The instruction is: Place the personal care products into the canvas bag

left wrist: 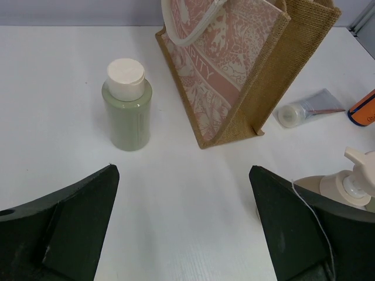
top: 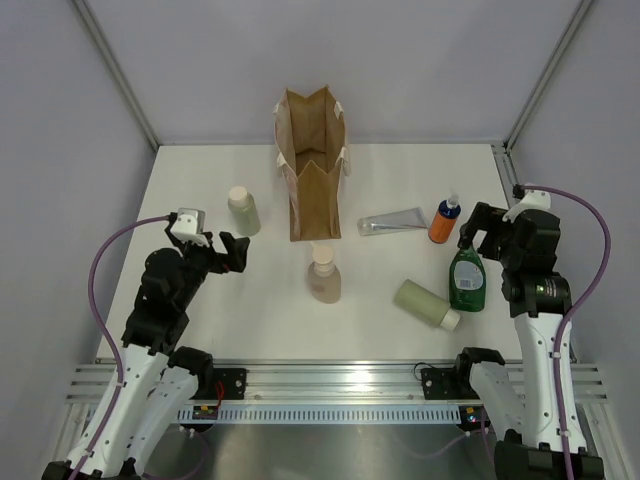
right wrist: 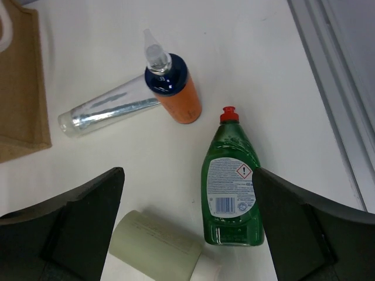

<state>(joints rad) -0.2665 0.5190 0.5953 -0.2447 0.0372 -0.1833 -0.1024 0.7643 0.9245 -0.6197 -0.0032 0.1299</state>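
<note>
White-shelled arms (top: pixel 135 388), black joints (top: pixel 165 285) — looping purple cables (top: pixel 97 272), black grippers (top: pixel 237 252).

Canvas bag (top: pixel 312 165) on white table (top: pixel 200 330): pale green bottle (top: pixel 243 211) left, pump bottle (top: pixel 323 275) in front; silver tube (top: pixel 392 224), orange bottle (top: pixel 444 221), dark green bottle (top: pixel 467 280), fallen pale bottle (top: pixel 427 304) right.

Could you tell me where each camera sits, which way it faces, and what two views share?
Top external: above, behind the robot, looking down on the table, canvas bag, left claw and right claw.
Left wrist: on that arm, faces forward toward a pale green bottle and the bag; own fingers below.
Right wrist: on that arm, looks down on the dark green bottle; own fingers below.
Shared: both wrist views show the silver tube and orange bottle.
</note>
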